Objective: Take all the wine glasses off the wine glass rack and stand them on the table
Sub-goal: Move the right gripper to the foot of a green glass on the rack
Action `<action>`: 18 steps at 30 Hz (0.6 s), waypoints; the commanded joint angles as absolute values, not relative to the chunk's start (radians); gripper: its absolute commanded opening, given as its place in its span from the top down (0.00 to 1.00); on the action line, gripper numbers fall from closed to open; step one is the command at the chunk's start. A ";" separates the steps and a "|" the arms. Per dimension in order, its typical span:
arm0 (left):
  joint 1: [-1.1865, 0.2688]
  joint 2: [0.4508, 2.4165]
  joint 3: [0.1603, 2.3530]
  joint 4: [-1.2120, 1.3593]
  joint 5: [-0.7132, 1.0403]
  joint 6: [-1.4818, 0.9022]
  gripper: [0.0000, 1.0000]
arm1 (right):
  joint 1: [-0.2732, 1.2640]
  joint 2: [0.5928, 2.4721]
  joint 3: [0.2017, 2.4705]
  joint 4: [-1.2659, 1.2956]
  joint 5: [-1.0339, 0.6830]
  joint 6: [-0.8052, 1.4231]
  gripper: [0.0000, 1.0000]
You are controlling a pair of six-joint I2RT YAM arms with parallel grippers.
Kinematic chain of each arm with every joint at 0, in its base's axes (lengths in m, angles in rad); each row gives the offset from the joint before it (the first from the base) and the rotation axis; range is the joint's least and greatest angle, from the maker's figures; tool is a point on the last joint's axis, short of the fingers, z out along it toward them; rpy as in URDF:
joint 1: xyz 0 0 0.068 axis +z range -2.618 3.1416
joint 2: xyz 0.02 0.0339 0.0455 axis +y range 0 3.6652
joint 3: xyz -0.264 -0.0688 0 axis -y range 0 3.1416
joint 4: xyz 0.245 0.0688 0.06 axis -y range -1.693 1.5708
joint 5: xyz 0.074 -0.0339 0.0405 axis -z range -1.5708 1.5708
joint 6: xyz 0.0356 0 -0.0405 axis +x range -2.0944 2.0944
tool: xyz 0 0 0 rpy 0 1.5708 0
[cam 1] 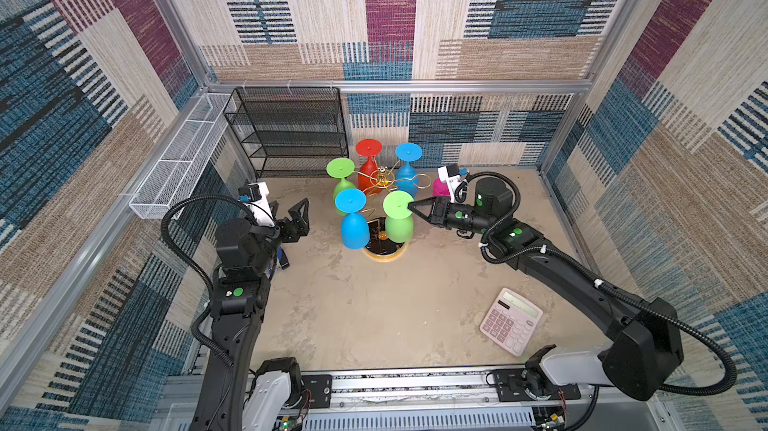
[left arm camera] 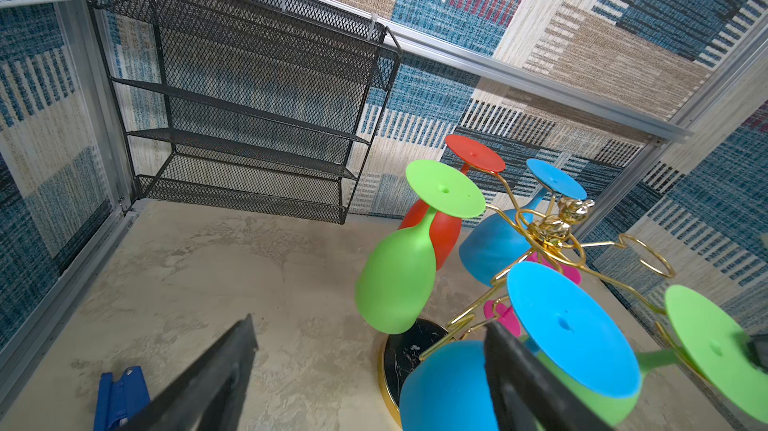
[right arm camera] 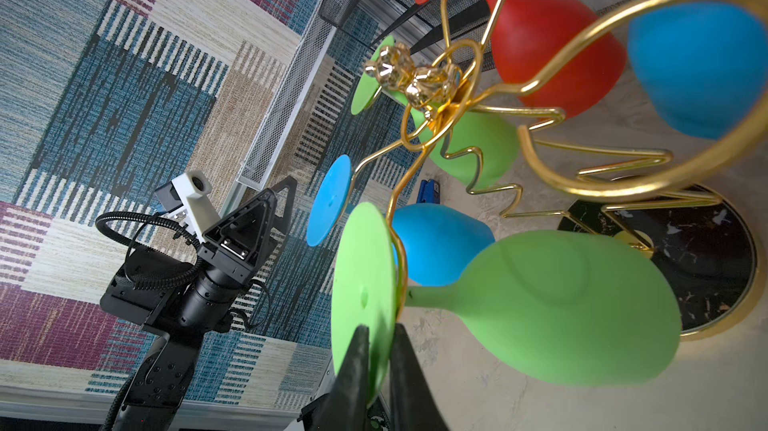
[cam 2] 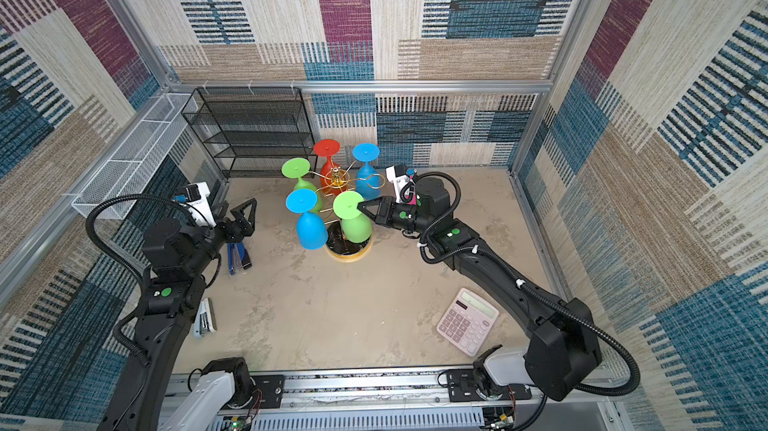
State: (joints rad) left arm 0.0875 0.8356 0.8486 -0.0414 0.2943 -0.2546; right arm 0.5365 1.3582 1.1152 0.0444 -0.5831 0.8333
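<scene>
Over on the far left, a white mesh basket (cam 1: 178,167) and a black mesh shelf (cam 1: 286,129) are parked against the walls, not part of the job. Next along, the left gripper (cam 1: 300,212) is held off beside the wine glass rack (cam 1: 381,177) with its fingers spread wide and nothing between them. Dead centre, that rack is loaded with upside-down glasses hung by their feet, and the green wine glass (cam 1: 399,225) on the near arm, just beside a blue glass (cam 1: 354,229), is the one being gone for. From the right, the right gripper (right arm camera: 378,331) is closing on the rim of that glass's flat foot, one finger on each face. Matte finish, so probably plastic or silicone: light, not very breakable, but a thin foot could flex or swivel in an edge pinch. A hold deeper on the foot would likely be steadier, and the stem should be slid out along the wire loop, not yanked. Far right, a pink calculator (cam 1: 511,321) is lying well clear.
</scene>
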 commanded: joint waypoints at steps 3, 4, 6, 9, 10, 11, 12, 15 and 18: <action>0.089 0.831 0.848 -0.010 0.298 -0.253 0.12 | 0.537 1.352 1.120 0.104 -0.592 0.862 0.91; 0.089 0.831 0.848 -0.009 0.298 -0.253 0.12 | 0.537 1.351 1.120 0.105 -0.593 0.864 0.92; 0.089 0.831 0.848 -0.009 0.298 -0.253 0.12 | 0.538 1.348 1.121 0.107 -0.596 0.869 0.93; 0.089 0.831 0.847 -0.010 0.298 -0.253 0.12 | 0.537 1.342 1.119 0.108 -0.601 0.880 1.00; 0.089 0.830 0.848 -0.009 0.298 -0.253 0.12 | 0.537 1.339 1.117 0.107 -0.600 0.884 1.00; 0.089 0.830 0.848 -0.009 0.298 -0.253 0.12 | 0.538 1.335 1.115 0.109 -0.600 0.886 1.00; 0.088 0.830 0.848 -0.009 0.298 -0.253 0.12 | 0.537 1.332 1.113 0.111 -0.602 0.892 1.00; 0.089 0.831 0.847 -0.008 0.298 -0.252 0.12 | 0.537 1.317 1.106 0.124 -0.604 0.911 1.00; 0.089 0.828 0.848 -0.009 0.298 -0.253 0.13 | 0.537 1.311 1.110 0.124 -0.600 0.918 1.00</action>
